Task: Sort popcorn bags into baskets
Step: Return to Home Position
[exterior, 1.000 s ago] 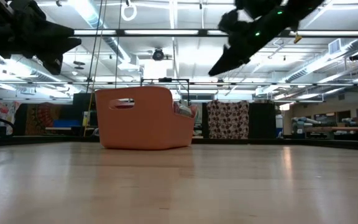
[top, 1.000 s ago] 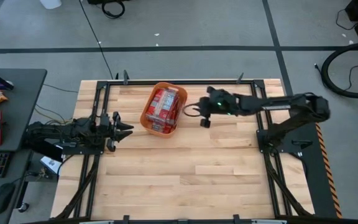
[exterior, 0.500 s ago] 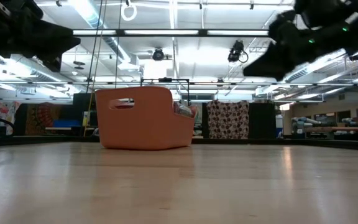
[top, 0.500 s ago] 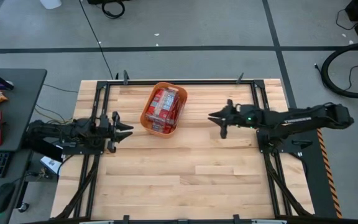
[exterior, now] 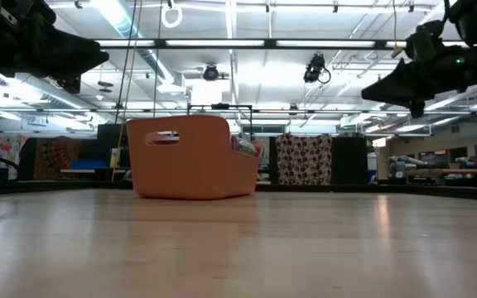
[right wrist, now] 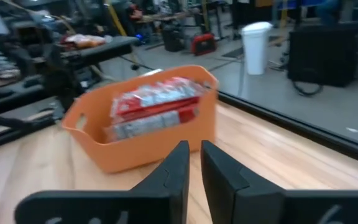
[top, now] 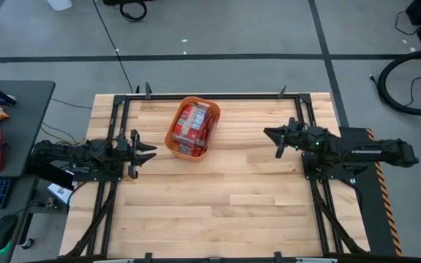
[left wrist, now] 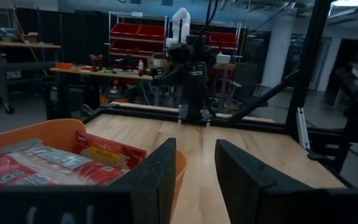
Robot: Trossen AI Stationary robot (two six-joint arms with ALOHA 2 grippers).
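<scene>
1. Left wrist view: left gripper [left wrist: 194,152] has its fingers apart with nothing between them. It is held well above the left edge of the table [top: 218,212], aimed at the basket. That reads as its rest pose.
2. Right gripper [top: 271,142] is at the right edge, well clear of the basket and empty. Its own wrist view shows the fingers close, with a slim gap between them. My read is that the posture fits a home position, with no pick in hand.
3. Basket [top: 172,139] stands between the arms, nearer the left one. The popcorn bags [top: 193,126] are stacked inside it, and I see none loose on the wood. Sorting looks done.
4. I can't count the bags. They overlap, and the lower layers are hidden under the top ones and behind the tub wall. The low view shows only a sliver of bag over the rim.
5. Low view cuts both arms off at the frame edge. Behind the table there is shelving [left wrist: 135,31] with red bins; beyond that it's too cluttered to read.
</scene>
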